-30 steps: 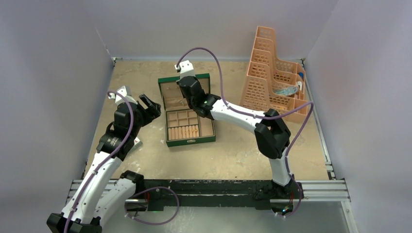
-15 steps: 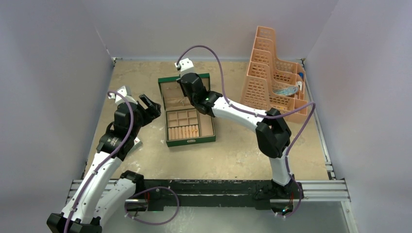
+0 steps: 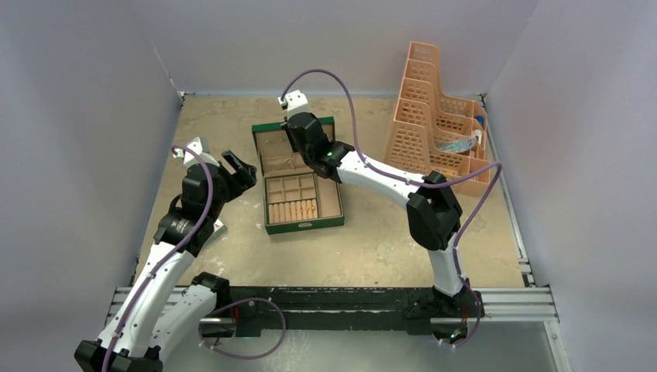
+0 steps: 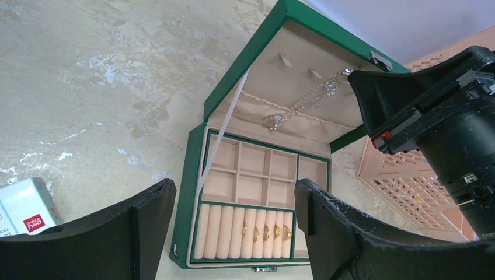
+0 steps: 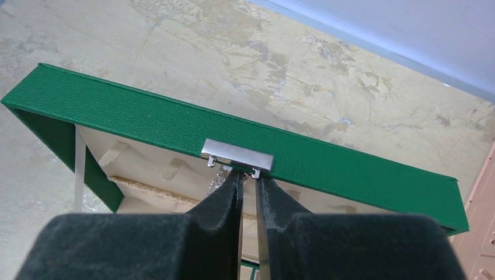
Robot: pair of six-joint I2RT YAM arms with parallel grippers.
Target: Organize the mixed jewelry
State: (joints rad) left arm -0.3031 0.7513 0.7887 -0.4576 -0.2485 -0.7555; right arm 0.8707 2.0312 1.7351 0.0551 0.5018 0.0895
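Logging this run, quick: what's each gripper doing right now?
Left gripper: open, holding nothing.
Right gripper: closed on the chain, by the lid.

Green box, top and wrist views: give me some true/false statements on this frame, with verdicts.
1. The box has its lid open. True.
2. Gold rings sit in the front roll row. True.
3. Orange baskets stand right of the box. True.
4. The left end effector grips the lid. False: it is open, beside the box, holding nothing.
5. The chain lies outside the box. False: it hangs inside the lid, running up to the right end effector.
6. The right end effector's fingers are spread wide. False: they are nearly shut at the lid's clasp.
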